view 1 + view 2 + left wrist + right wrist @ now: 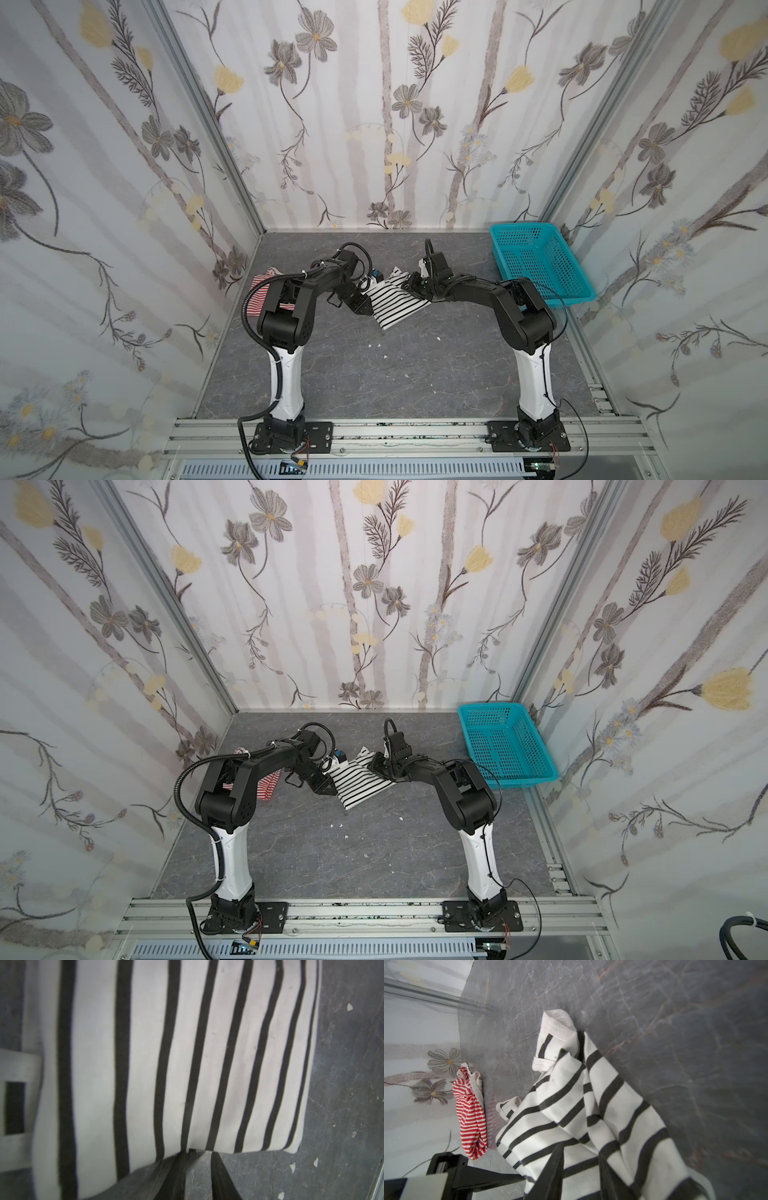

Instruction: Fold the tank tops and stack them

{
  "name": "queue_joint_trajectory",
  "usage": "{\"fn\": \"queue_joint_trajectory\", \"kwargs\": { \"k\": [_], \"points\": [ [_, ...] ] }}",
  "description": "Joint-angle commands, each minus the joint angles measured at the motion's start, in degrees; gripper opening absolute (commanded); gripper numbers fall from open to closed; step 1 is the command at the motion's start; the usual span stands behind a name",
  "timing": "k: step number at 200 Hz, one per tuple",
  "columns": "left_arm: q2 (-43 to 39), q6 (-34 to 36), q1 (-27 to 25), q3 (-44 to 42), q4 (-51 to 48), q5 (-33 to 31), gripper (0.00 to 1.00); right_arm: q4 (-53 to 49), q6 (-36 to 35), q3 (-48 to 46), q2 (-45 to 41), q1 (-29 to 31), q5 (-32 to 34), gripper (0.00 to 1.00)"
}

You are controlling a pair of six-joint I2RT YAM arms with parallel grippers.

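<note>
Mid-frame the right gripper (580, 1153) pinches the black-and-white top (395, 301), likely to pull it flat — whether the left gripper (199, 1151) grips it, I cannot tell.

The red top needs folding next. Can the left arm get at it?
Probably yes: the red top lies uncovered beside the left arm, though the left gripper is at the black top.

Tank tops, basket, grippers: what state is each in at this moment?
black top: mid-table, strap end bunched, not neatly folded.
red top: crumpled by the left wall, no gripper on it.
basket: upright, empty, far right corner.
left gripper: at the black top's edge; grip unclear.
right gripper: fingers astride a fold of the black top; grip unclear.
</note>
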Motion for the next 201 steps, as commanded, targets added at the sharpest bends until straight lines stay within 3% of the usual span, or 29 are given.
{"fn": "queue_joint_trajectory", "kwargs": {
  "k": [1, 32, 49, 77, 113, 149, 201],
  "points": [
    [-0.38, 1.50, 1.84, 0.12, 0.00, -9.13, 0.25, -1.44, 3.02, -4.09, -3.95, 2.17, 2.65, 0.33],
    [-0.39, -0.20, 4.52, 4.71, 0.02, -10.68, 0.27, 0.48, 8.13, -10.85, -10.22, 7.06, 4.94, 0.34],
    [-2.21, -2.19, 5.89, 5.54, -0.12, -6.52, 0.31, 3.49, 10.09, -13.67, -13.46, 9.21, 5.02, 0.35],
    [-5.66, -5.00, 6.10, 0.83, -0.18, 0.36, 0.48, 4.60, 9.28, -14.53, -17.33, 9.78, 7.52, 0.36],
    [-10.01, -5.87, 6.63, -8.18, -0.16, 6.26, 0.60, 3.71, 7.01, -11.94, -13.97, 7.71, 6.34, 0.29],
    [-12.52, -5.63, 7.37, -15.33, -0.16, 10.65, 0.62, 4.01, 5.85, -9.92, -10.11, 5.82, 4.85, 0.26],
    [-11.30, -5.69, 7.38, -19.28, -0.16, 14.85, 0.67, 5.34, 4.69, -9.45, -6.04, 1.10, 3.66, 0.25]
  ]
}}
